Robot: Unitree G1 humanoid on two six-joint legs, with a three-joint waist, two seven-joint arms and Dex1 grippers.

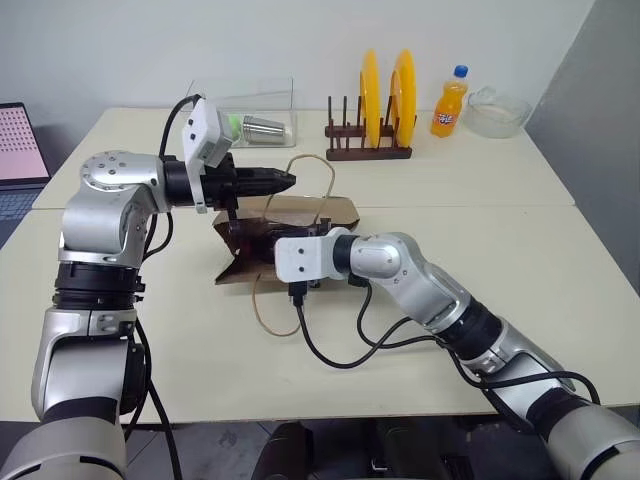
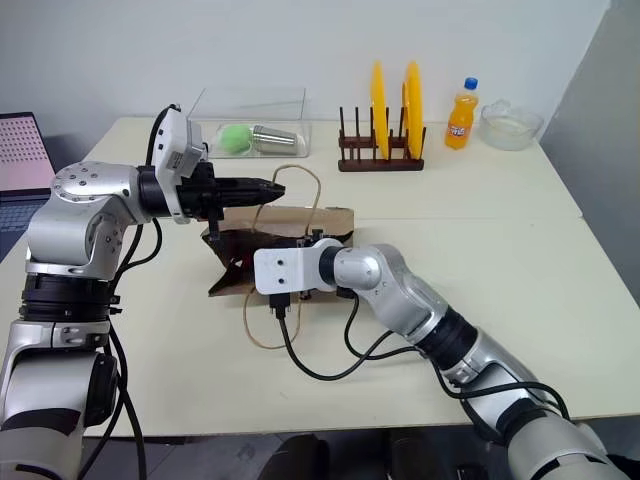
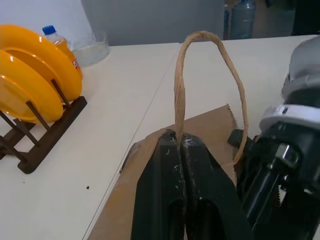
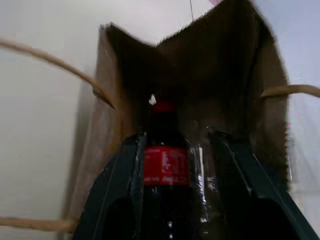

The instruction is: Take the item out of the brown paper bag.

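Right wrist view: cola bottle [image 4: 165, 170], red cap, inside bag [image 4: 220, 75] | right hand [image 4: 175, 145] spread around it | left hand [image 3: 181, 145] pinching handle [image 3: 210, 75]

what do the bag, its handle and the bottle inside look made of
Brown paper bag: matte kraft paper, creased, with a serrated top edge. Handle: apparently twisted tan paper cord. Cola bottle: likely clear glossy plastic, showing highlights, with a red cap and label.

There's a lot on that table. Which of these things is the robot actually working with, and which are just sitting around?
In use:
- brown paper bag, its handle pinched by the left gripper
- cola bottle inside the bag, between the right gripper fingers

Just lying about:
- plate rack with yellow plates
- orange soda bottle
- glass bowl
- clear box
- laptop
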